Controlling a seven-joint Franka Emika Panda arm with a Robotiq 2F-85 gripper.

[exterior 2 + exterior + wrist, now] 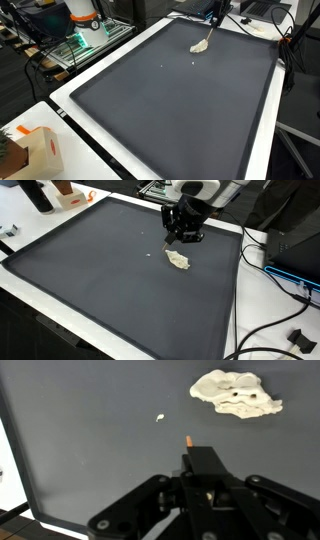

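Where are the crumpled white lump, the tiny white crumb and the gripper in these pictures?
crumpled white lump (235, 393), wrist view, its middle.
tiny white crumb (160, 417), wrist view, its centre.
gripper (181, 240), in an exterior view, midway between its fingertips.

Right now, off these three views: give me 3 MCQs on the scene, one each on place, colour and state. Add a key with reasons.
1. Where does the cream lump lie?
A) on the mat
B) on a shelf
C) inside a box

2. What colour is the mat?
A) red
B) dark grey
C) green

3. How does the cream lump stand to the claw?
A) clamped in it
B) lying free, apart from it
C) hanging from it

Key:
1 A: the mat surrounds it in every view.
2 B: both exterior views show it dark grey.
3 B: the wrist view shows bare mat between the lump and the claw.
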